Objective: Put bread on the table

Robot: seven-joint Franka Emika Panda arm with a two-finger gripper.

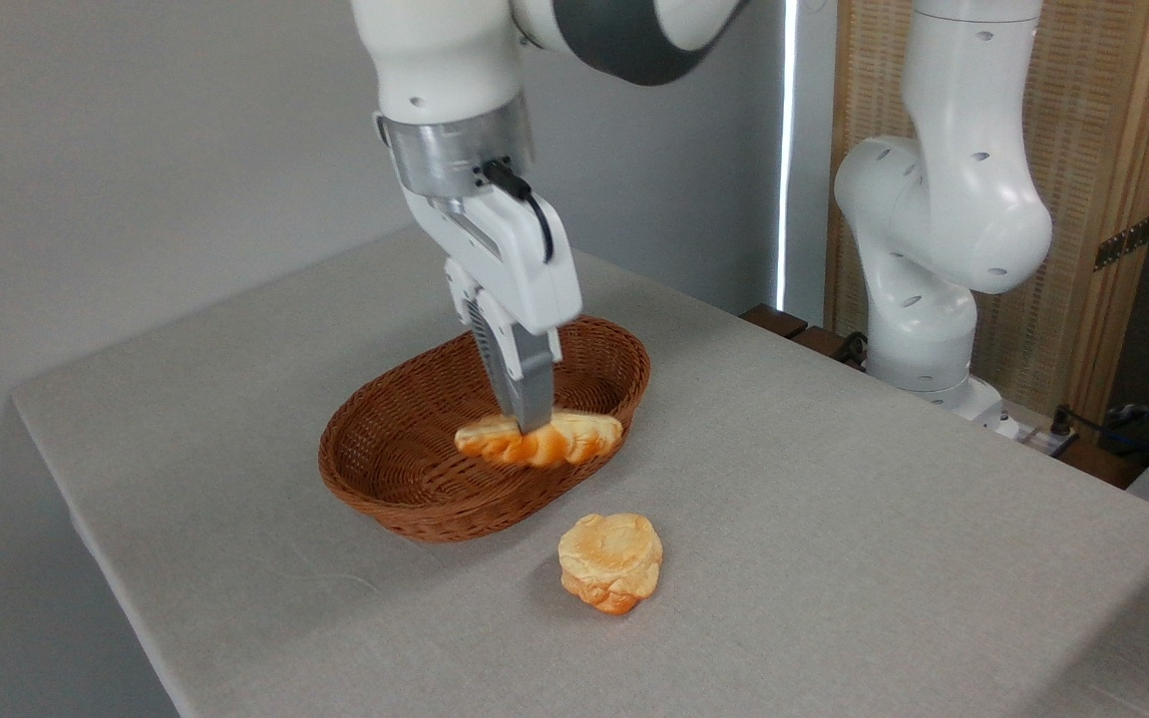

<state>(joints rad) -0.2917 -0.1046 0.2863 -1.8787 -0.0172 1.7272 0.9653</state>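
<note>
centre-left: a brown oval wicker basket (390,469) stood on the grey table (834,519). centre: the gripper (531,424) pointed down, its fingers clamped on the middle of the long croissant-like bread (574,441), which hung in the air over the basket's right rim. below, lower centre: a small round bun (611,561) lay on the table, just beside the basket.

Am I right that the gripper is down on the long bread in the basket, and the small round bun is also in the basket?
Not quite. The camera view shows the gripper holding the long bread up in the air at the basket, and the small round bun is not in it: it sits on the table, in front of the basket.
</note>
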